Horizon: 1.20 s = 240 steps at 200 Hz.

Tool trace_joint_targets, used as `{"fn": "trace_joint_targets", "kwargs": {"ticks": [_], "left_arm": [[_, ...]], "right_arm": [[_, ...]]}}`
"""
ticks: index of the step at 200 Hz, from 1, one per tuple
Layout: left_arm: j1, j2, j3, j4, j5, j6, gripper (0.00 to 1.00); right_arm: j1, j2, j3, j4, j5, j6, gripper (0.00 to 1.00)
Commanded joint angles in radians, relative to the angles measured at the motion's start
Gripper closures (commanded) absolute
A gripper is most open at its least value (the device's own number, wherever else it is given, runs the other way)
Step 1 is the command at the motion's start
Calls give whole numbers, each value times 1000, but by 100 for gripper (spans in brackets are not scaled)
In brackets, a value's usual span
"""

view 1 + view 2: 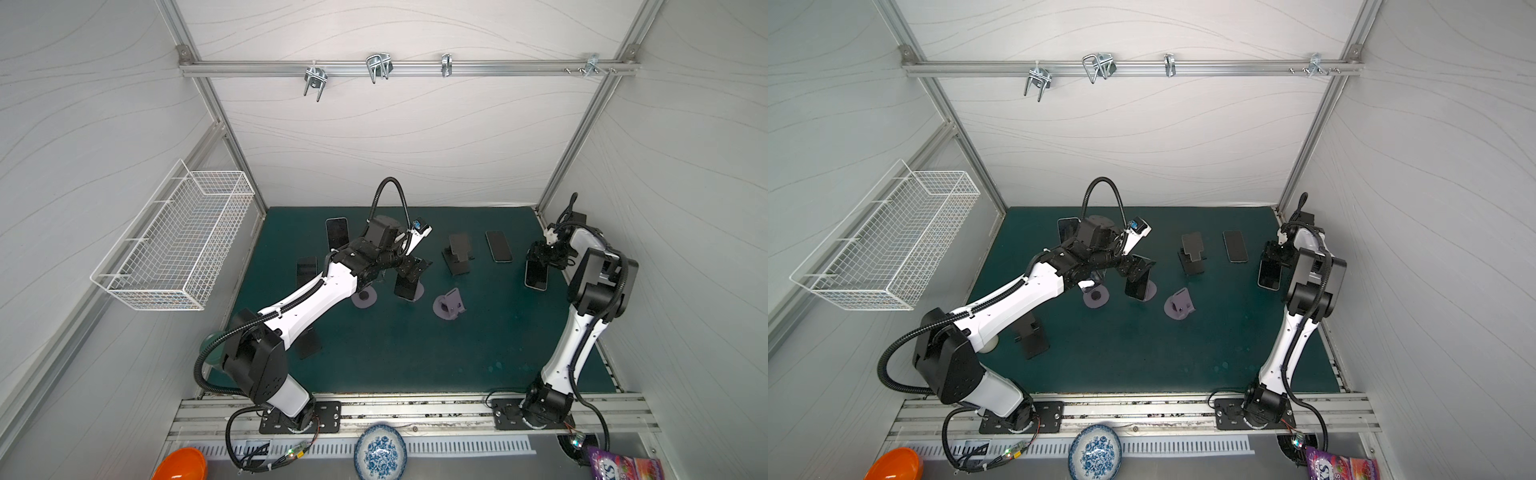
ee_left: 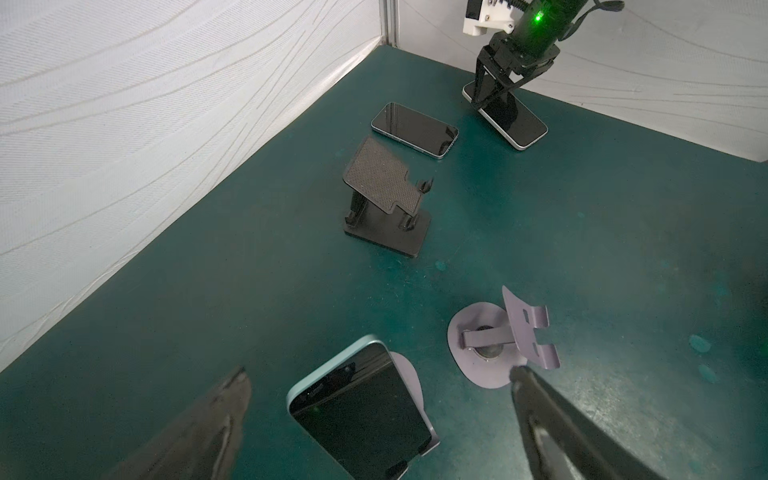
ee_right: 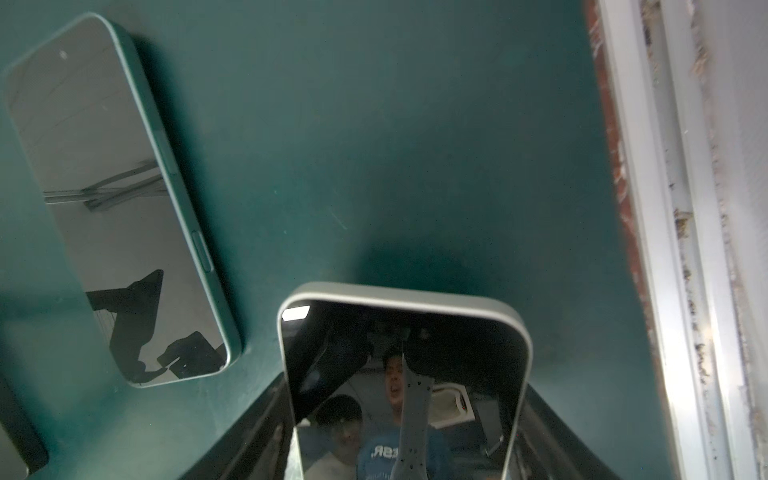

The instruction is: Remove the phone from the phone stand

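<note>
Left end effector (image 2: 379, 374): being held released, astride phone (image 2: 361, 415) on purple stand (image 2: 411, 382).
Silver phone (image 2: 517, 120): being grasped by clenched right end effector (image 2: 488, 97).

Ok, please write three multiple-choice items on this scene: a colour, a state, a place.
1. The mat is: A red; B dark green; C yellow.
2. The right end effector is: A open and empty; B out of view; C shut on the silver phone.
3. The propped phone between the left end effector's open jaws sits: A on the purple stand; B flat on the mat; C in the right end effector.
Key: 1 B, green in every view; 2 C, its jaws pinch the silver phone's end; 3 A, its lower edge rests in the stand's lip.
</note>
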Motion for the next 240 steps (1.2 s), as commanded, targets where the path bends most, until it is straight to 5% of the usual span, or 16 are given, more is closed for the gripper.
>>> {"fn": "trace_joint_targets", "kwargs": {"ticks": [1,68,240], "left_arm": [[5,5,46,18,-26,15,1],[5,-34,-10,40,-38,7,1],[8,-131,-121,69,-104,17,1]], "right_arm": [[32,-12,-14,-34,16,17,58],[58,9,36,-78,118,10,41],[77,33,91,-149,157,10,25]]}}
